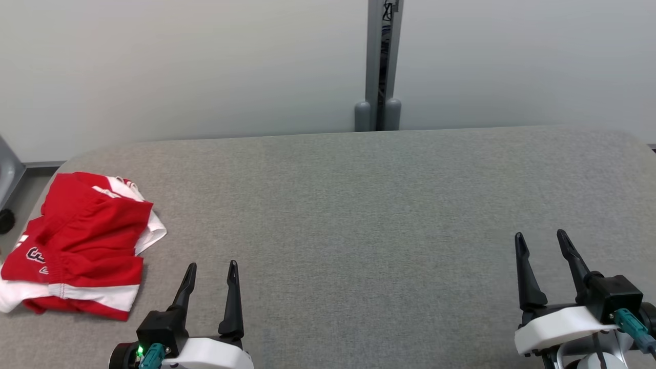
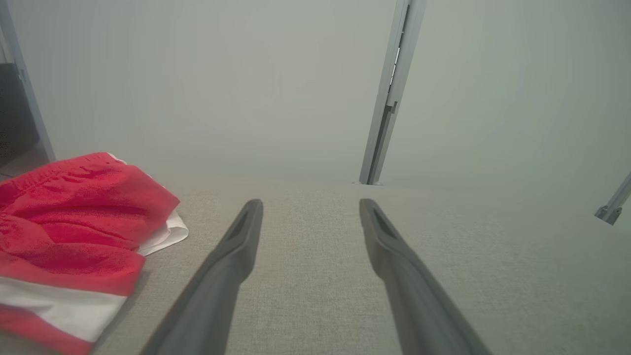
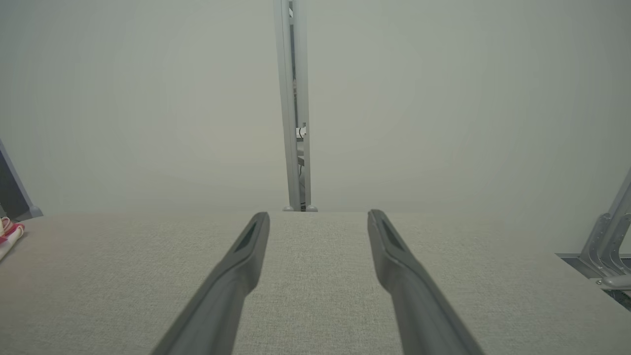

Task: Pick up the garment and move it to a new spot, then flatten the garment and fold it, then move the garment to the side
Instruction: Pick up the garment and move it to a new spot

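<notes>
As the garment (image 1: 82,246) lies rumpled, white bands edge its red cloth.

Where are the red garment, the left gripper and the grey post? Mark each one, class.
red garment (image 1: 87,241): head view, on its red middle fold.
left gripper (image 1: 212,264): head view, midway between the tips of its open jaws.
grey post (image 1: 374,61): head view, on its upright shaft.
</notes>
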Robot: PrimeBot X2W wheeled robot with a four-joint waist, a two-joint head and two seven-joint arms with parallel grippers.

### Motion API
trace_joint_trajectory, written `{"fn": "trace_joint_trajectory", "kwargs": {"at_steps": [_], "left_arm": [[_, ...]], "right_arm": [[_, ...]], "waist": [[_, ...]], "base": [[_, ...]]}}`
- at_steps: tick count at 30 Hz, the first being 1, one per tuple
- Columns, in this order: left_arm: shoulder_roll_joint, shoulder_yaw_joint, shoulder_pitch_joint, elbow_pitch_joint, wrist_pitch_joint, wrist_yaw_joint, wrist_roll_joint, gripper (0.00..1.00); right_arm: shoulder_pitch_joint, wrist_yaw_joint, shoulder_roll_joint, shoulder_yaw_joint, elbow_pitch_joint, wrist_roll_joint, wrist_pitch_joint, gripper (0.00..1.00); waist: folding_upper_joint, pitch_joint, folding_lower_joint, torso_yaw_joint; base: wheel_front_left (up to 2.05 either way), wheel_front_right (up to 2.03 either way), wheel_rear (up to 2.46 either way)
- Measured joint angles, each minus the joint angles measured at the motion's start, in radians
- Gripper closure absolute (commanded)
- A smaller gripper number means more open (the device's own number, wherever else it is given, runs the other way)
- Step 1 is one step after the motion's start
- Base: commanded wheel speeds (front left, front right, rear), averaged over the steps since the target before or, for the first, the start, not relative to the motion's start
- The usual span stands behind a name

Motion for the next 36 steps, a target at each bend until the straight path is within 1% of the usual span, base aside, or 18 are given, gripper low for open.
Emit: {"fn": "trace_joint_trajectory", "kwargs": {"at_steps": [5,11,18,29,33,36], "left_arm": [[0.0,0.003,0.001,0.001,0.0,0.001,0.006,0.0],[0.0,0.008,0.003,0.003,0.0,0.001,0.017,0.0],[0.0,0.019,0.018,0.003,0.0,0.0,0.036,0.0],[0.001,0.064,0.042,-0.01,0.0,0.003,0.079,0.0],[0.001,0.076,0.046,-0.017,0.0,0.001,0.086,0.0],[0.001,0.081,0.057,-0.02,0.0,0.001,0.091,0.0]], "right_arm": [[0.005,0.0,0.0,0.009,-0.003,0.003,0.0,0.0],[0.015,0.0,0.0,0.021,-0.006,0.015,0.0,0.0],[0.03,0.0,0.0,0.041,-0.011,0.038,-0.001,0.0],[0.04,0.0,0.0,0.079,-0.01,0.074,-0.001,0.0],[0.041,0.0,0.0,0.091,-0.006,0.081,-0.001,0.0],[0.041,0.0,0.0,0.093,-0.004,0.083,-0.001,0.0]], "waist": [[0.0,0.004,0.0,0.039],[0.0,0.008,0.0,0.104],[0.0,0.006,0.0,0.207],[0.0,-0.018,0.0,0.385],[0.0,-0.029,0.0,0.435],[0.0,-0.037,0.0,0.46]], "base": [[0.0,0.0,0.0],[0.0,0.0,0.0],[0.0,0.0,0.0],[0.0,0.0,0.0],[0.0,0.0,0.0],[0.0,0.0,0.0]]}}
